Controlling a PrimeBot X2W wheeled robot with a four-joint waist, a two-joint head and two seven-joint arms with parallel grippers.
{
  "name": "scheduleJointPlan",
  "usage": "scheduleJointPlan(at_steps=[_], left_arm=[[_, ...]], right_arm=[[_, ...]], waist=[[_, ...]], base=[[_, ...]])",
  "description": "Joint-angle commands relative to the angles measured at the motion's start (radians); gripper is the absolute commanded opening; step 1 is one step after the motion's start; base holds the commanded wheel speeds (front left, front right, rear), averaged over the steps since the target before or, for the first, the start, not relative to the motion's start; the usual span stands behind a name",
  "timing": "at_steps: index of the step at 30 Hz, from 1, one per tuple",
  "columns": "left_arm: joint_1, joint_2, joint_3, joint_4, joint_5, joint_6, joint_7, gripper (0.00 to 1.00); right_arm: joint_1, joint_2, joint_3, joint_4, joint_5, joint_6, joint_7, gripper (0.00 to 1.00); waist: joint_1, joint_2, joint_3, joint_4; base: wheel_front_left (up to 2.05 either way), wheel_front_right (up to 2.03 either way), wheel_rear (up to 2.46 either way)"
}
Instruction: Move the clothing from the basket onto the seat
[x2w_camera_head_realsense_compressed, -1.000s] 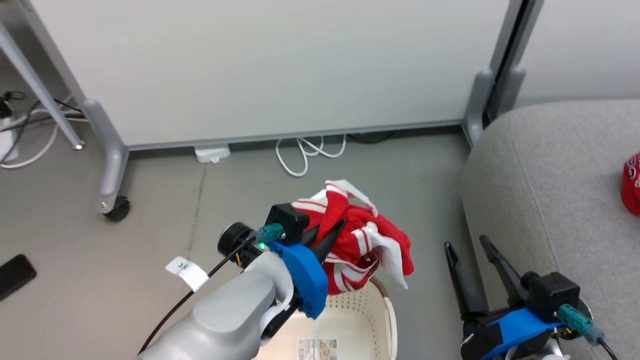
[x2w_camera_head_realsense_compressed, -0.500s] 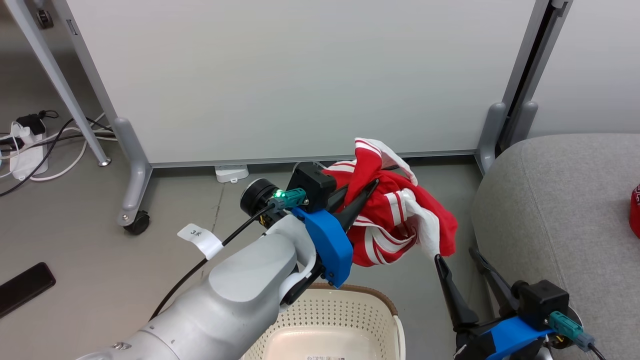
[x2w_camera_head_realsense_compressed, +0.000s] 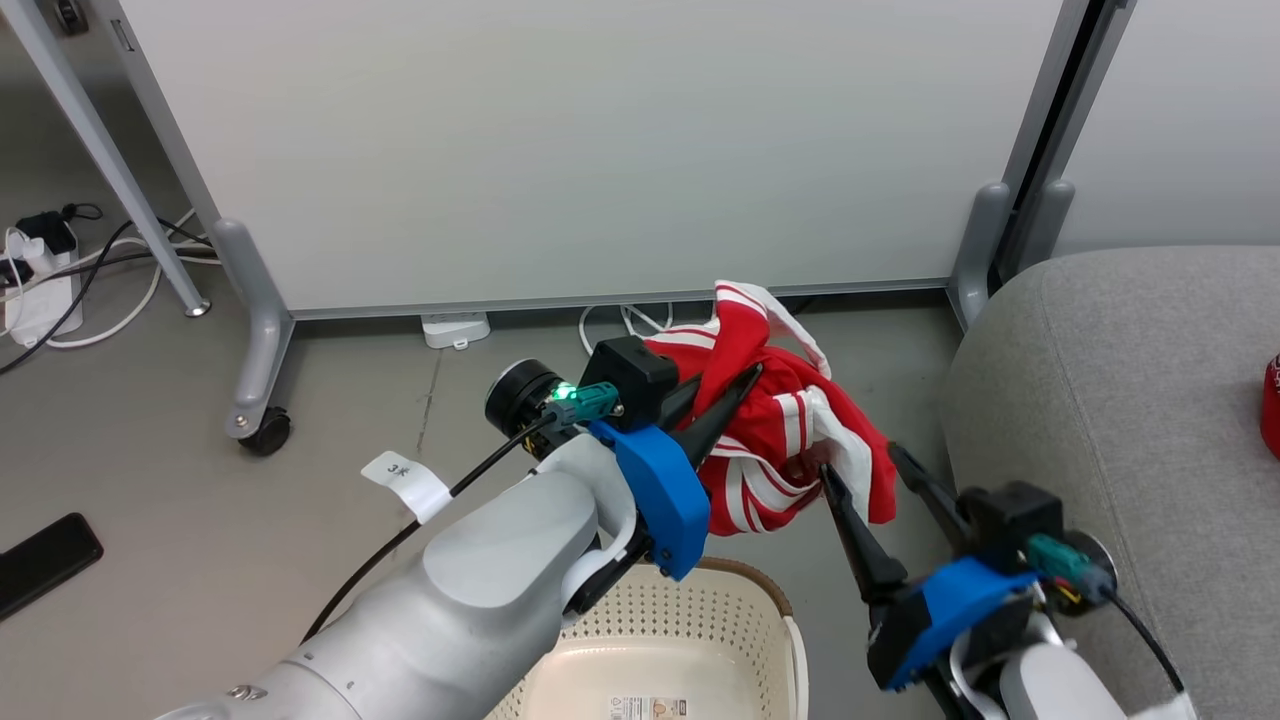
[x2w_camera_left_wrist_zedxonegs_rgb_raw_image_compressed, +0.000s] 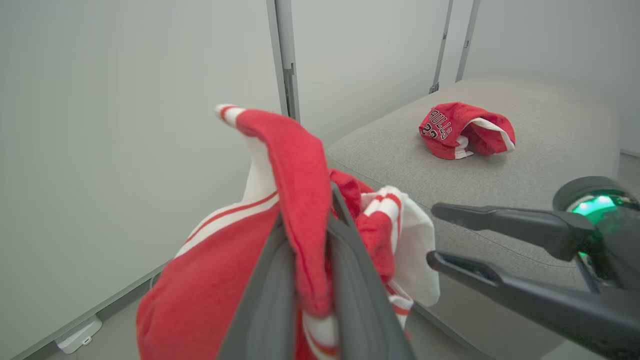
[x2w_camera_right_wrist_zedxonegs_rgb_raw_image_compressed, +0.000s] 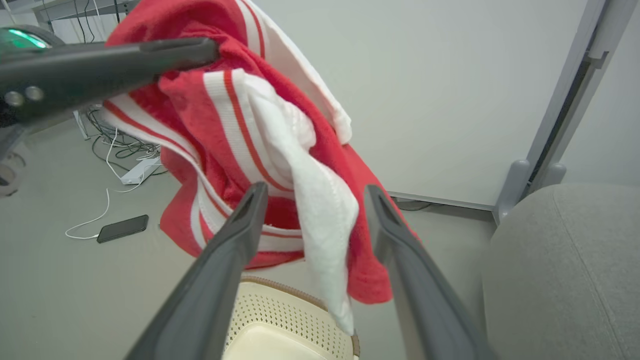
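Two claws are at the red clothing (x2w_camera_head_realsense_compressed: 780, 430) over the basket (x2w_camera_head_realsense_compressed: 740, 575). The left claw (x2w_camera_head_realsense_compressed: 725, 390) pinches it tight. The right claw (x2w_camera_head_realsense_compressed: 860, 460) is wide around its white flap (x2w_camera_right_wrist_zedxonegs_rgb_raw_image_compressed: 320, 220). Another piece (x2w_camera_left_wrist_zedxonegs_rgb_raw_image_compressed: 465, 130) lies on the seat (x2w_camera_head_realsense_compressed: 1120, 380).

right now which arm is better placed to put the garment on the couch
Left: the left end effector is shut on the garment, above the basket; the right end effector is open, gripping nothing.
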Motion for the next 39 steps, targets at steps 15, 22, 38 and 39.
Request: scheduleJointPlan(at_steps=[15, 22, 38, 39], left_arm=[[-0.012, -0.007, -0.012, -0.046, 0.028, -0.002, 0.009, 0.00], [0.004, 0.001, -0.013, -0.067, 0.031, -0.002, 0.014, 0.00], [0.013, 0.011, -0.014, -0.034, 0.020, -0.002, 0.008, 0.13], [0.013, 0.010, -0.014, -0.032, 0.019, -0.002, 0.007, 0.16]], right_arm=[[-0.328, -0.002, 0.078, 0.394, 0.052, 0.000, 0.012, 1.00], [-0.403, -0.002, 0.165, 0.509, 0.151, 0.000, -0.036, 0.00], [-0.452, -0.002, 0.245, 0.636, 0.267, 0.000, -0.128, 0.00], [-0.455, -0.002, 0.246, 0.643, 0.270, 0.000, -0.133, 0.00]], waist=[[0.0000, 0.0000, 0.031, 0.023], [0.0000, 0.0000, 0.025, 0.026], [0.0000, 0.0000, 0.005, 0.001], [0.0000, 0.0000, 0.005, 0.000]], base=[[0.00, 0.00, 0.00], [0.00, 0.00, 0.00], [0.00, 0.00, 0.00], [0.00, 0.00, 0.00]])
